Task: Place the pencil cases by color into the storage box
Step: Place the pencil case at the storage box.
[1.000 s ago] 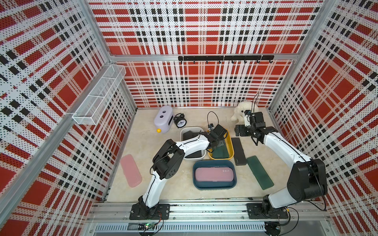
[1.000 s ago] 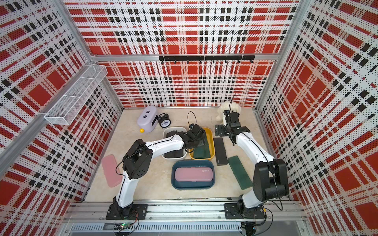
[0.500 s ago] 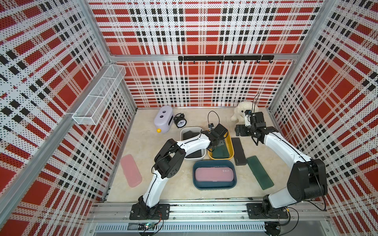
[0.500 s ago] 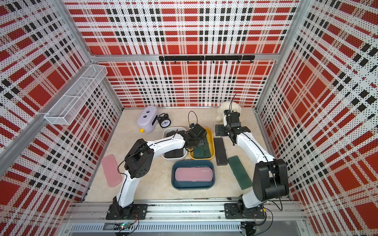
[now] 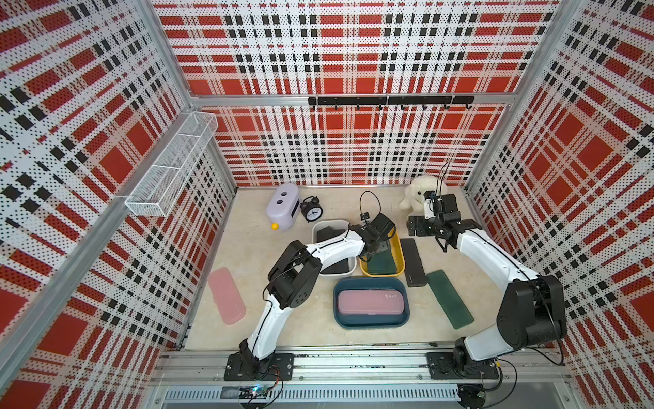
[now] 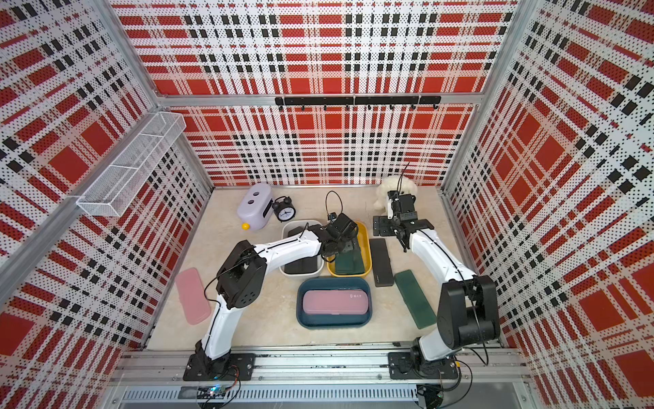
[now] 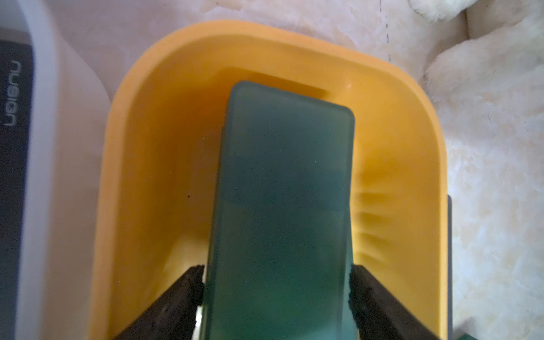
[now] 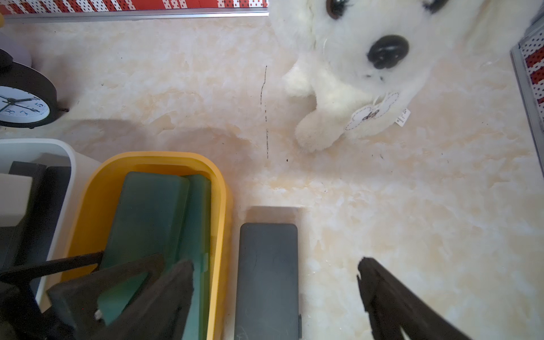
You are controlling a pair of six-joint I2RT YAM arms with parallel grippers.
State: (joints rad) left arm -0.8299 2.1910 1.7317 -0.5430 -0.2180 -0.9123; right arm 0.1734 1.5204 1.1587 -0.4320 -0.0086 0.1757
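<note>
My left gripper (image 5: 378,244) (image 7: 275,282) reaches into the yellow bin (image 5: 400,258) (image 7: 164,117). Its fingers flank a dark green pencil case (image 7: 282,191) that lies on another green one (image 8: 197,235); whether they press it I cannot tell. My right gripper (image 5: 419,226) (image 8: 273,294) hangs open above the far end of a black case (image 5: 412,262) (image 8: 266,273) on the table. Beside that lies a green case (image 5: 449,299). A pink case (image 5: 369,302) fills the blue bin (image 5: 371,324). Another pink case (image 5: 226,300) lies far left. The white bin (image 5: 331,223) holds black cases (image 5: 327,233).
At the back stand a lilac box (image 5: 283,207), a black alarm clock (image 5: 311,210) and a white plush dog (image 5: 416,189) just behind my right wrist. A wire basket (image 5: 173,166) hangs on the left wall. Plaid walls close three sides.
</note>
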